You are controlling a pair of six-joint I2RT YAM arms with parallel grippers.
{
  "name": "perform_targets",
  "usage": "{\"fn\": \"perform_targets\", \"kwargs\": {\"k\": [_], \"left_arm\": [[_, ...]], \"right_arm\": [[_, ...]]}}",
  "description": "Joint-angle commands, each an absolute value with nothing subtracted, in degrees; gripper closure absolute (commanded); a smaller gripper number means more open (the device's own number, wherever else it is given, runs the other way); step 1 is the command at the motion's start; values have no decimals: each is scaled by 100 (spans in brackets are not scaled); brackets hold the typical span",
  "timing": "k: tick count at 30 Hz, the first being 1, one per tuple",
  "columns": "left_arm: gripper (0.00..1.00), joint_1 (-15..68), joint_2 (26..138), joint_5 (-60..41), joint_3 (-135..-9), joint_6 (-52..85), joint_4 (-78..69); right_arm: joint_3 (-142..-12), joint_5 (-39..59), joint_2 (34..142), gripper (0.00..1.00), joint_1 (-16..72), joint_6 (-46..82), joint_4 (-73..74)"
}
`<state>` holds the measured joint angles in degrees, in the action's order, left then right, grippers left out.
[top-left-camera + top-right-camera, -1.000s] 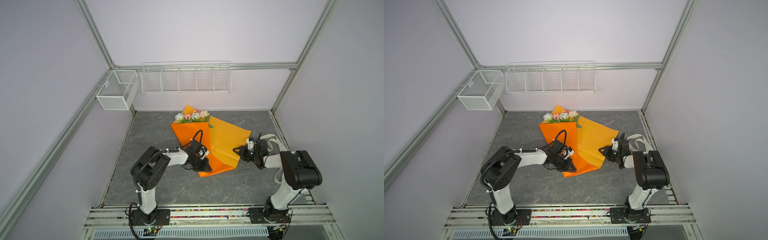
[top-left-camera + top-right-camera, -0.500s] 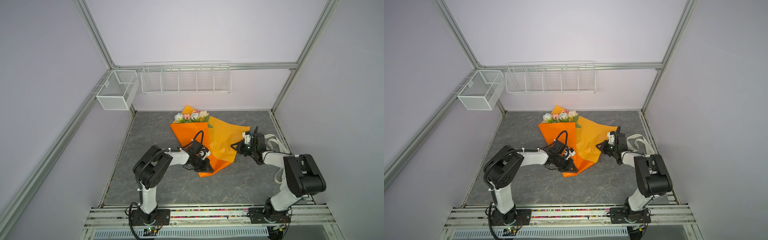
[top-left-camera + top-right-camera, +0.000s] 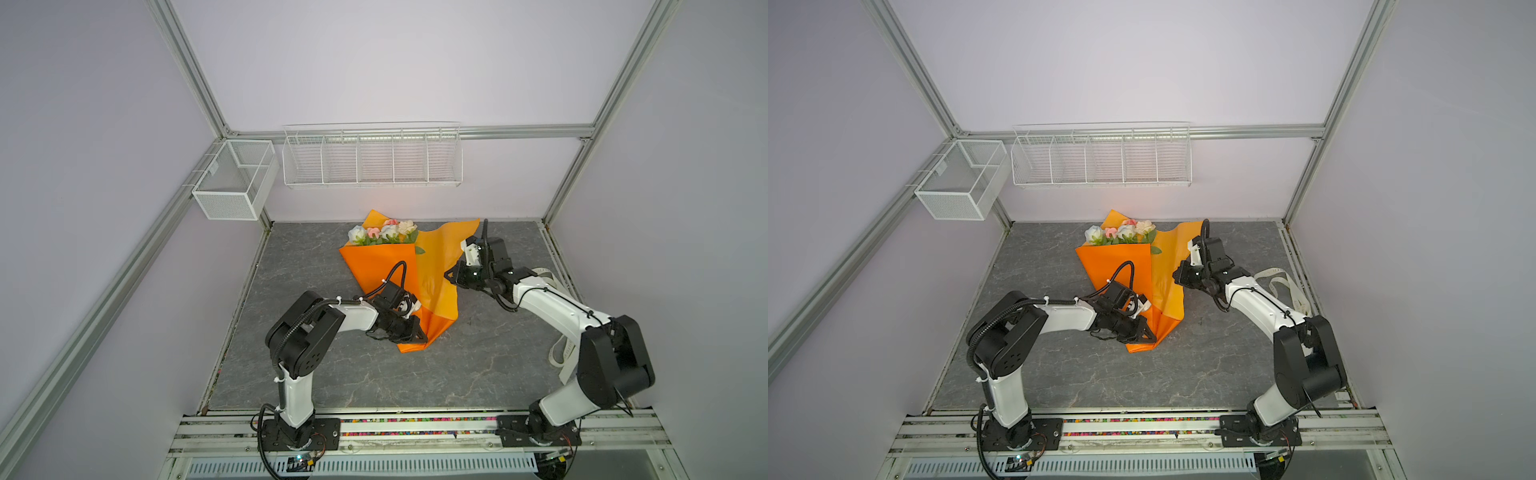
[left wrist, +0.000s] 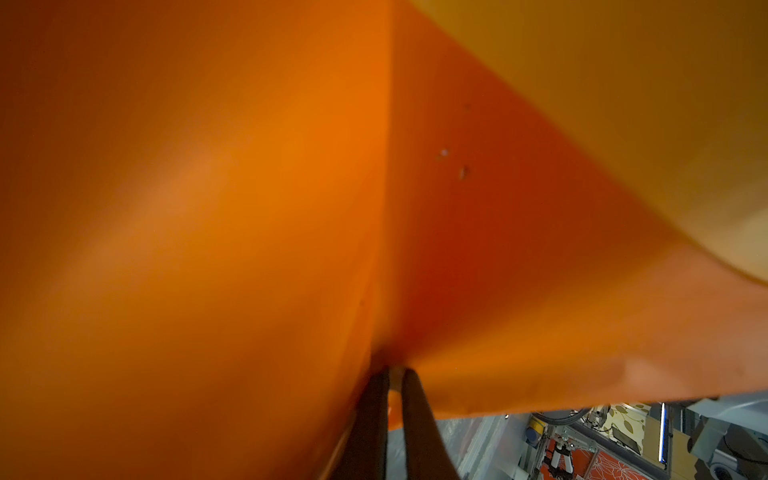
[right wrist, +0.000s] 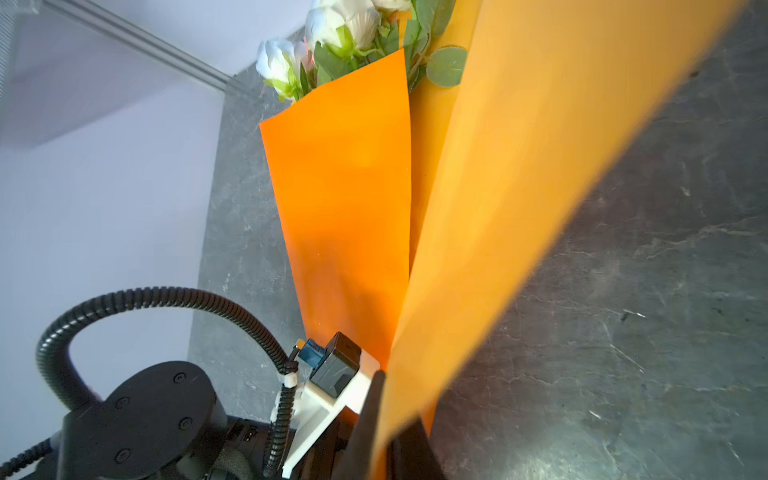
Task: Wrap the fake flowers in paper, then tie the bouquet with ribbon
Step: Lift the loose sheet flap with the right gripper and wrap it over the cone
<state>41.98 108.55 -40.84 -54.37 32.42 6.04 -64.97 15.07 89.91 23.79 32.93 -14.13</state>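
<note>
The bouquet of fake flowers (image 3: 382,232) (image 3: 1120,233) lies at the back of the grey table, its white, pink and cream heads sticking out of an orange paper sheet (image 3: 380,270) (image 3: 1113,266) that hides the stems. My left gripper (image 3: 419,332) (image 3: 1148,332) is shut on the sheet's lower tip; the left wrist view shows its gripper (image 4: 395,374) pinching orange paper (image 4: 291,187). My right gripper (image 3: 451,276) (image 3: 1179,277) (image 5: 395,403) is shut on the sheet's right flap (image 5: 519,166), held up off the table. White blooms (image 5: 345,29) show beyond it.
A cream ribbon (image 3: 557,353) (image 3: 1283,278) lies along the table's right edge, partly behind my right arm. A white wire rack (image 3: 372,156) hangs on the back wall and a mesh box (image 3: 232,183) on the left wall. Grey table (image 3: 478,365) stretches in front.
My right gripper has shut on the sheet's right flap and carried it up and to the left, folding it toward the bouquet. My left gripper has stayed at the lower tip.
</note>
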Motion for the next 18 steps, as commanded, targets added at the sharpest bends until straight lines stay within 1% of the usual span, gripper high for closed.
{"fn": "perform_targets", "kwargs": {"k": [1, 3, 7, 10, 14, 18], "left_arm": [[88, 4219, 10760, -3570, -5243, 3255, 771], [88, 4219, 10621, -3532, -5197, 3313, 673], [88, 4219, 10599, -3513, -5233, 3331, 690], [88, 4219, 10611, -3521, -5157, 3457, 492], [88, 4219, 10211, -3233, -4918, 3731, 116], [86, 4035, 9879, -3164, -4982, 3817, 123]], "right_arm": [[-7048, 245, 9141, 92, 2835, 2726, -2567], [-7312, -490, 9249, 92, 3039, 2811, -3115], [-7380, -475, 9285, 91, 3371, 2647, -3001], [-7790, -696, 9528, 91, 3636, 2700, -3377], [-8333, -1234, 9935, 90, 3978, 2698, -3849], [-8341, -1233, 10005, 91, 3981, 2733, -3816]]}}
